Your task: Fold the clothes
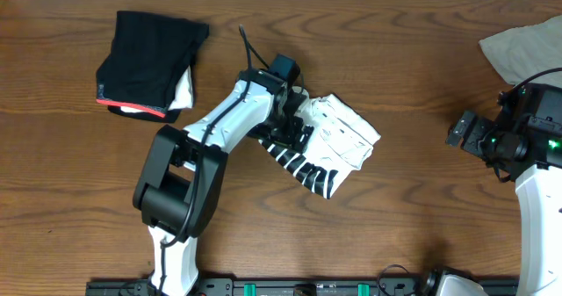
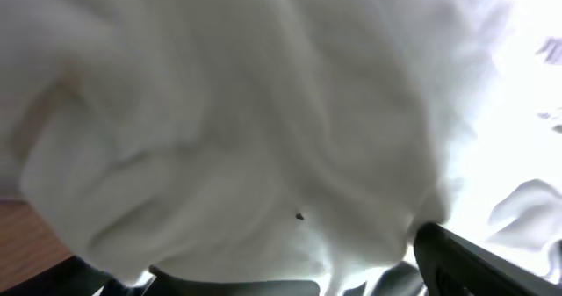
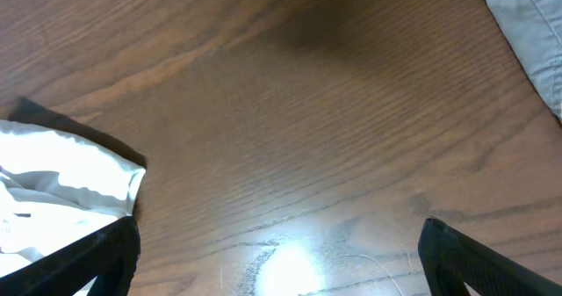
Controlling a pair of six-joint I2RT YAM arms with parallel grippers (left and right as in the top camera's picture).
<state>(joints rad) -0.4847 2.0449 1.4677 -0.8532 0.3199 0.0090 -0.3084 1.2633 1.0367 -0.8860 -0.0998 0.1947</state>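
The clothes lie in three places. A white T-shirt with black stripes [image 1: 338, 142] is bunched into a folded bundle mid-table. My left gripper [image 1: 292, 131] hangs low over its left part, jaws open. In the left wrist view the white fabric [image 2: 263, 111] fills nearly everything, and the left gripper [image 2: 281, 283] straddles it with one dark finger [image 2: 474, 261] at the lower right. My right gripper [image 1: 463, 131] hovers open over bare wood at the right, away from the shirt. The right wrist view shows that gripper [image 3: 279, 261] with only tabletop between its fingers [image 3: 487, 261].
A folded black garment with a red edge [image 1: 149, 63] lies at the back left. A grey-beige garment [image 1: 527, 46] sits at the back right corner, also seen in the right wrist view [image 3: 531, 24], where the white shirt's edge [image 3: 61, 186] shows at left. A black rail [image 1: 307, 287] runs along the front edge.
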